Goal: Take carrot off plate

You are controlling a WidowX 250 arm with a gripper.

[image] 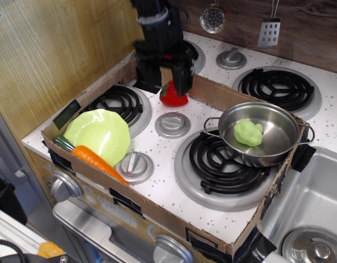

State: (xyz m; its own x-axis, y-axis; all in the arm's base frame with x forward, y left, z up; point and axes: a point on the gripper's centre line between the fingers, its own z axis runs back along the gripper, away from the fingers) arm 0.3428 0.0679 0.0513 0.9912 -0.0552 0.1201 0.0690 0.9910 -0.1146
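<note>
Just below the pincer (pixel 164 76), between its two dark fingers, sits a red strawberry (pixel 173 95) on the white speckled bench (pixel 157 186). The fingers hang apart with nothing held; whether they touch the strawberry is hard to tell, since the berry's top is partly hidden behind them.

Well apart from the pincer, toward the near left corner, lies the green plate (pixel 98 133) with its wavy rim. The orange carrot (pixel 95 161) rests at the plate's near edge (its dark green stem end points left), seemingly with the stem end over the rim and the tapered tip running past the plate to a grey knob (pixel 134 166). It lies along the cardboard wall (pixel 152 211) that fences this part of the stove.

Right of the pincer and nearer the camera, a steel pot (pixel 261 134) stands on a black coil burner (pixel 226 161), holding a lumpy green toy (pixel 248 132). Another grey knob (pixel 172 124) sits just in front of the strawberry, and a second coil burner (pixel 120 103) lies to the pincer's lower left, touching the plate's far edge.
</note>
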